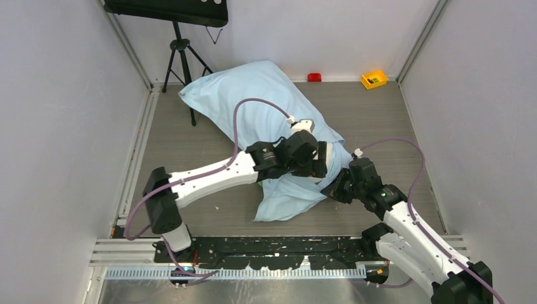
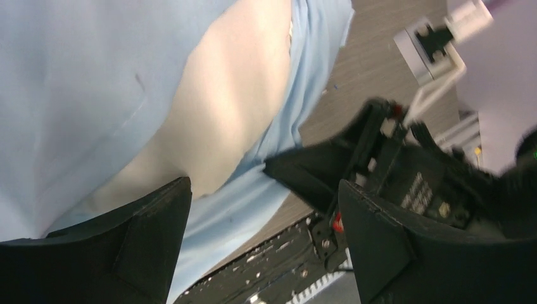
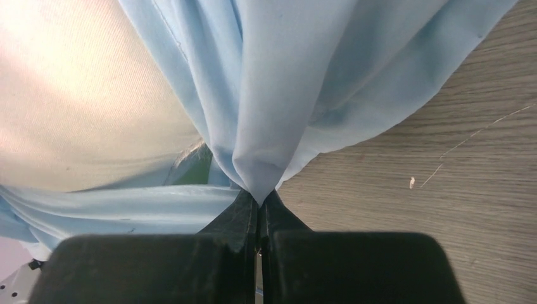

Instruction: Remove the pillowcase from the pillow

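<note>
My right gripper is clamped on a pillowcase fold; my left gripper gapes, bare pillow just beyond its 2 fingers. I should pin the pillow, then pull slowly.

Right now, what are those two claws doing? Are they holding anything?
Left claw: open, holding nothing, by the exposed white pillow.
Right claw: closed, pinching a fold of the light-blue pillowcase.
</note>
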`<state>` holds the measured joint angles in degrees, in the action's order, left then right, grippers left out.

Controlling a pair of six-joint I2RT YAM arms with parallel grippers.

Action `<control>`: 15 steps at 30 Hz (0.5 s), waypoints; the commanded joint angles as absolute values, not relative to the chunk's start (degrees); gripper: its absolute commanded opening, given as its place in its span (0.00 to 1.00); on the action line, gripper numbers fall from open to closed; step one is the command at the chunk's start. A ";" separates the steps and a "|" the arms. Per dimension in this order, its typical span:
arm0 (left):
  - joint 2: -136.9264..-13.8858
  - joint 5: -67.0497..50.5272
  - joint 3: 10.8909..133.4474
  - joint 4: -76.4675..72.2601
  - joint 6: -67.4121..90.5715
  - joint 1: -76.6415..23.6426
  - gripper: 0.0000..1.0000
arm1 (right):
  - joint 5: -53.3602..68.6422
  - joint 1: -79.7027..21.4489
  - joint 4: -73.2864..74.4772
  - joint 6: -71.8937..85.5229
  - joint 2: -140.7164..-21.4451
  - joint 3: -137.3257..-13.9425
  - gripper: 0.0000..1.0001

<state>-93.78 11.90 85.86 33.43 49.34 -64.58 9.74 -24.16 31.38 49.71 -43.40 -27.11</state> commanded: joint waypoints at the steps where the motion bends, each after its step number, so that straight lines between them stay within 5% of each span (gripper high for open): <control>1: -98.25 22.74 94.75 39.32 56.66 -65.76 0.88 | 9.06 -24.33 34.15 50.17 -41.04 -26.98 0.02; 11: -113.39 39.90 108.63 60.35 57.05 -65.49 1.00 | 9.23 -24.34 35.15 50.45 -39.20 -26.81 0.01; 15: -112.94 36.62 102.02 56.17 55.19 -63.74 0.88 | 8.85 -24.40 36.49 49.78 -39.13 -27.55 0.02</control>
